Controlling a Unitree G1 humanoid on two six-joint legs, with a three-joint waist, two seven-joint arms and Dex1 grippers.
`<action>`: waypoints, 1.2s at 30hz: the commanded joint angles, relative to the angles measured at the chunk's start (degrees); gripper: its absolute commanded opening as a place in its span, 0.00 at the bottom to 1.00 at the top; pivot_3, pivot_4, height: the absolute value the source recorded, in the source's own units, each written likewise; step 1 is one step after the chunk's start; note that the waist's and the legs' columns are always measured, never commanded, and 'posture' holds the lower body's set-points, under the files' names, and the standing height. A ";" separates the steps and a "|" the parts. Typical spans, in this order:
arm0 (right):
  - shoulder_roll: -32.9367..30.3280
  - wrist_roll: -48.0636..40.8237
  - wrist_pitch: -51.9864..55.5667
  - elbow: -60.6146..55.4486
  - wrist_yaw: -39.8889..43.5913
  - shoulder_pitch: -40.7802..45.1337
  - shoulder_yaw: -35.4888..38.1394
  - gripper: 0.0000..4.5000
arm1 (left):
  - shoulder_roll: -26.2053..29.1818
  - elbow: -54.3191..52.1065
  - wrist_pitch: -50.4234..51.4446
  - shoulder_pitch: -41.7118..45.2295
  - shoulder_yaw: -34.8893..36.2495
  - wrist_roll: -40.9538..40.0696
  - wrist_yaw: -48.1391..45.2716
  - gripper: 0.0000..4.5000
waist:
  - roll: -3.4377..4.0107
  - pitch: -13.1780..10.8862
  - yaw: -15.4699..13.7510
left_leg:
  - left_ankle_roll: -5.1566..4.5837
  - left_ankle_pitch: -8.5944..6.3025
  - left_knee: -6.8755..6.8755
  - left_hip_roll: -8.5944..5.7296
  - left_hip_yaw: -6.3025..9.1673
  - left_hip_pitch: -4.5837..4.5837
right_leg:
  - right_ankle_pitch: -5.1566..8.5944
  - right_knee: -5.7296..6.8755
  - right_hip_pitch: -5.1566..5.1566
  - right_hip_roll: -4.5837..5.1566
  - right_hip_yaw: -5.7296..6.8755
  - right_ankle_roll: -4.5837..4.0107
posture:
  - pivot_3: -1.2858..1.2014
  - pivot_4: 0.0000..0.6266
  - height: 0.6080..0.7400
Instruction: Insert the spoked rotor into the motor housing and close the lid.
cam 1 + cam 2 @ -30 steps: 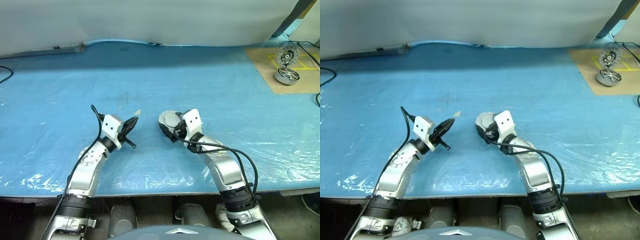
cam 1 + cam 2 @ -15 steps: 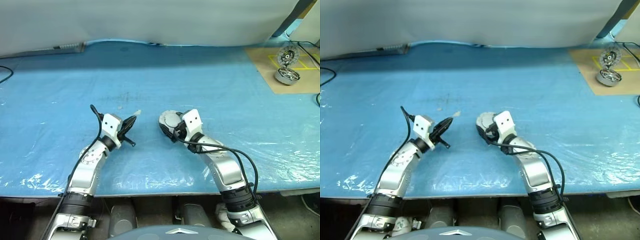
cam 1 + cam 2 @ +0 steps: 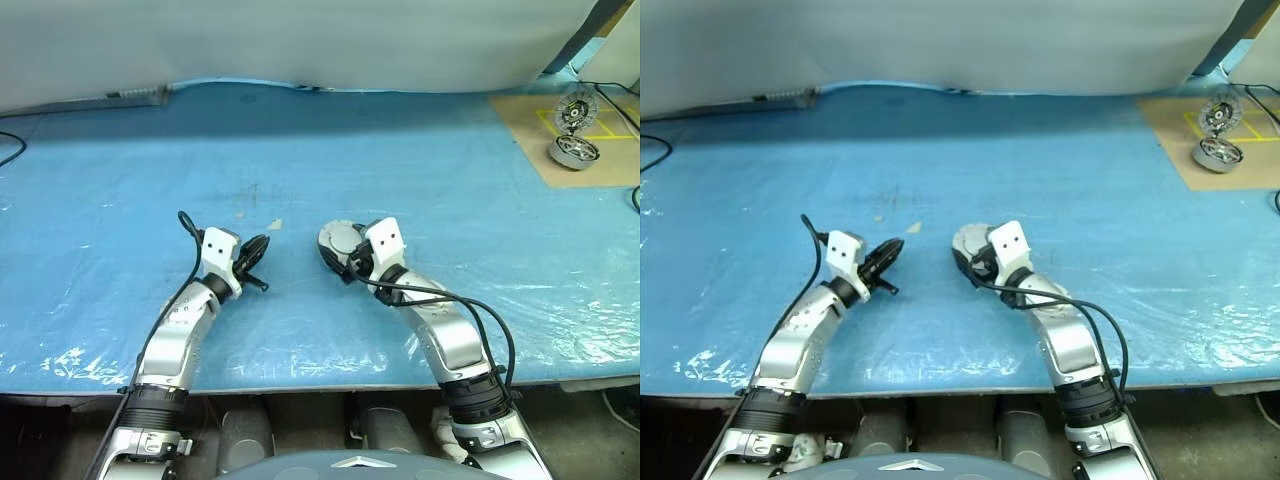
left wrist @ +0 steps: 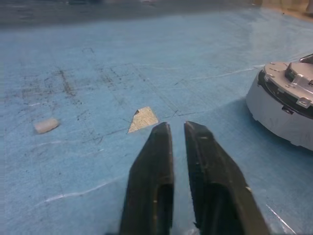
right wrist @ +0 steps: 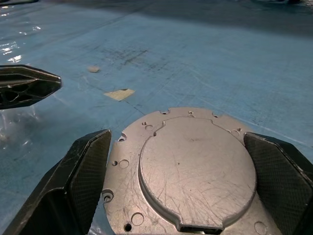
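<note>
My right gripper [image 3: 338, 250] is shut on a round silver motor housing [image 3: 336, 240], just above the blue table mat. Its black fingers [image 5: 83, 166] press on both sides of the body. The side facing that wrist is a flat silver plate [image 5: 195, 171] with a raised round centre and small holes; whether this is the lid I cannot tell. A spoked rotor is in view at the far right. My left gripper [image 4: 177, 126] hovers low over the mat to the left of the housing, with a narrow gap between its fingers and nothing in it.
A tan scrap [image 4: 143, 119] lies on the mat just beyond the left fingertips, and a small pale crumb [image 4: 46, 125] lies near it. At the far right, a cardboard sheet [image 3: 610, 165] carries two shiny wheel-like units [image 3: 573, 150]. A white wall stands behind the table.
The left gripper was shut on nothing; it has parted its fingers very slightly and moved a little lower and to the side. The right arm has kept still.
</note>
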State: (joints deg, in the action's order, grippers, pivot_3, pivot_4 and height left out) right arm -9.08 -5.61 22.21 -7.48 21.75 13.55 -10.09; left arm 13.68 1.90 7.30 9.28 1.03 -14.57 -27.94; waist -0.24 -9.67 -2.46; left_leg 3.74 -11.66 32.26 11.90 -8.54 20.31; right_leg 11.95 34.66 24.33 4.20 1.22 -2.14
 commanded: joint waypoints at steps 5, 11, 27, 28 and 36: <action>0.46 -0.04 -1.02 -0.02 -1.32 1.63 1.34 1.00 | 1.04 -0.43 -2.66 2.33 0.81 3.17 2.52 0.59 | -0.01 0.00 0.01 | 0.00 0.00 0.01 0.00 0.00 0.00 | 0.00 0.00 0.00 0.00 0.01 0.00 | 0.52 0.24 1.00; 0.21 -0.49 -0.91 -0.35 -1.10 1.70 1.64 1.00 | 0.69 -0.21 -2.92 2.26 0.39 3.42 2.40 0.59 | -0.01 0.00 0.00 | 0.00 0.00 -0.02 0.00 0.01 0.02 | 0.01 -0.01 0.01 0.00 0.00 0.02 | 0.52 0.24 1.00; 0.15 0.16 -0.97 -0.72 -1.56 1.42 1.11 1.00 | 0.95 0.94 -3.29 2.73 0.07 3.88 1.51 0.59 | -0.01 0.00 0.00 | 0.01 0.00 0.00 0.00 0.01 0.03 | 0.01 0.00 0.01 0.00 0.00 0.02 | 0.52 0.24 1.00; 0.18 0.21 -1.03 -0.63 -1.59 1.46 1.07 1.00 | 0.96 0.92 -3.08 2.75 0.09 3.70 1.31 0.59 | -0.01 0.00 -0.01 | 0.01 0.00 0.00 0.00 0.01 0.03 | 0.01 0.00 0.01 0.00 0.00 0.02 | 0.52 0.24 1.00; 0.61 0.27 -1.31 -0.23 -1.90 1.71 0.91 1.00 | 1.00 0.55 -2.44 2.73 0.30 3.76 1.38 0.13 | -0.01 0.00 -0.01 | 0.01 0.00 -0.01 0.00 0.01 0.03 | 0.01 0.00 0.01 0.00 0.00 0.02 | 0.52 0.24 1.00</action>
State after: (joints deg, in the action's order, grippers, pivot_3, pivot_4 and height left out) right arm -8.70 -5.62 22.21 -6.25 20.39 14.65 -9.74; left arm 14.32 3.79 5.24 11.30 0.80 -10.64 -26.71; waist -0.25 -9.68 -2.46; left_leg 3.74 -11.65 32.26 11.90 -8.53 20.33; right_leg 11.96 34.66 24.34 4.21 1.22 -2.12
